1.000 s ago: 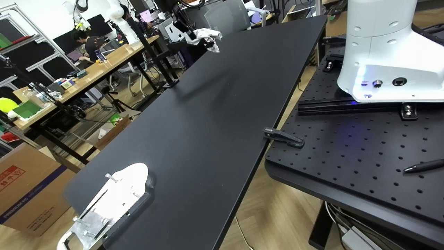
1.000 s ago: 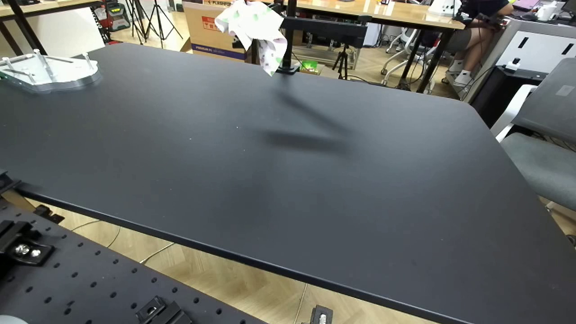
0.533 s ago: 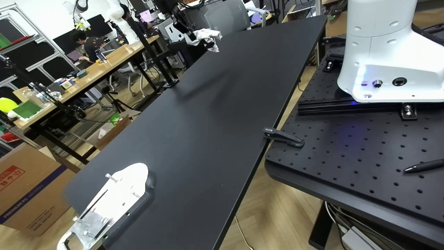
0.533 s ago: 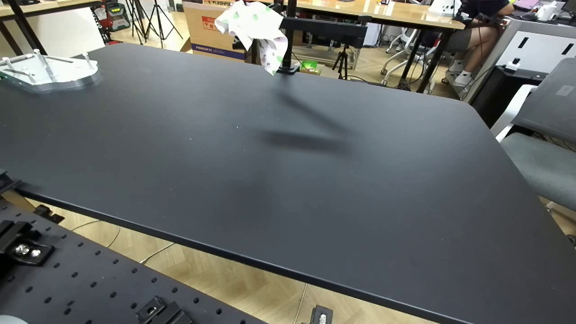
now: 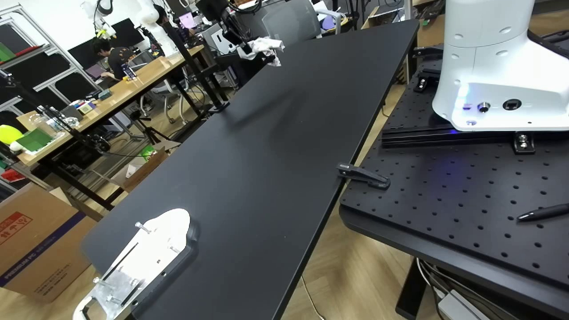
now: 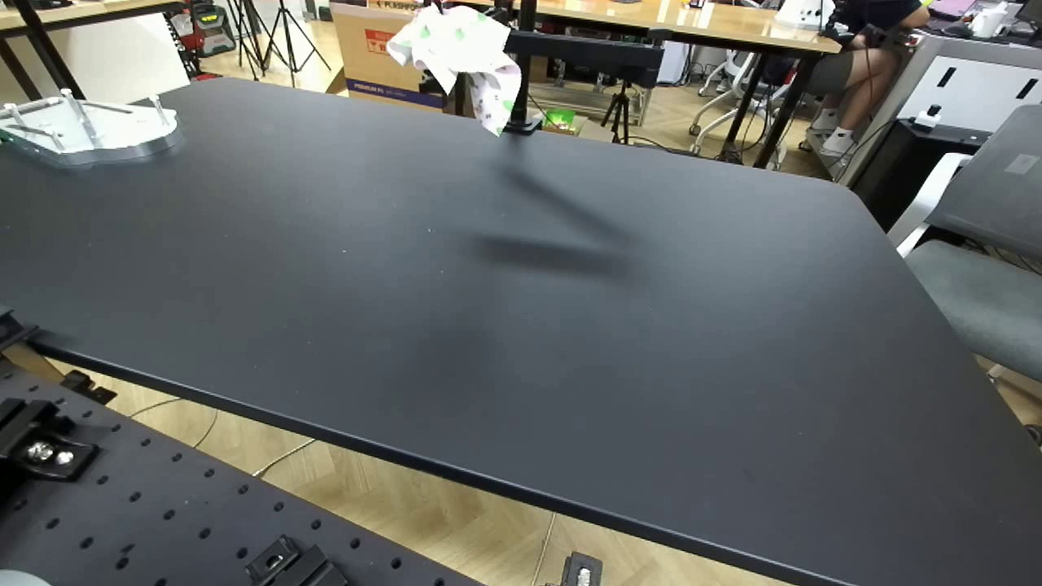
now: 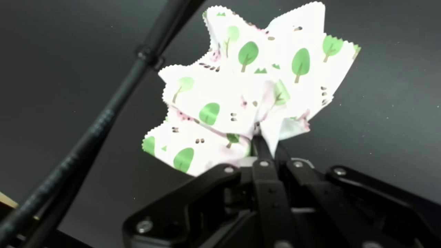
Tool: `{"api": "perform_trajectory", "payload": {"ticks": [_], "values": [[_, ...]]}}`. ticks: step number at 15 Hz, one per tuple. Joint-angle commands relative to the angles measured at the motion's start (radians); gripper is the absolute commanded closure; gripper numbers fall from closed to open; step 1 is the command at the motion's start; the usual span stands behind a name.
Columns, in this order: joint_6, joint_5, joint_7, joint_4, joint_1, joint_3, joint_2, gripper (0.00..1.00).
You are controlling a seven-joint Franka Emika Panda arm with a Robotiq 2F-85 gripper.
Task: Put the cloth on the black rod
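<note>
The gripper (image 7: 271, 148) pinches the cloth (image 7: 237, 96), perhaps leaving folds to cover the black rod (image 7: 103, 117) by the worktop's (image 6: 692, 325) far edge.

The tree-print cloth (image 7: 227, 86) partly hides the tool (image 7: 270, 148); the wrist view crops the black rod (image 7: 98, 127) at eight o'clock.

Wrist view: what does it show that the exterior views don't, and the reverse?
Only the wrist view: the gripper pinching the cloth up close, tree print legible.
Only the exterior views: the white pegged plate and grey chair.
Shared: the cloth and black table. Whether the wrist view's dark diagonal length is the exterior black bar, I cannot tell.
</note>
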Motion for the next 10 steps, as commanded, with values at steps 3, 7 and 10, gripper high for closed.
{"api": "perform_trajectory", "payload": {"ticks": [3, 7, 10], "values": [[0.001, -0.022, 0.028, 0.024, 0.005, 0.002, 0.04, 0.71], [-0.009, -0.058, 0.041, 0.029, 0.014, 0.004, 0.043, 0.52], [-0.007, -0.083, 0.053, 0.032, 0.025, 0.007, 0.055, 0.31]]}}
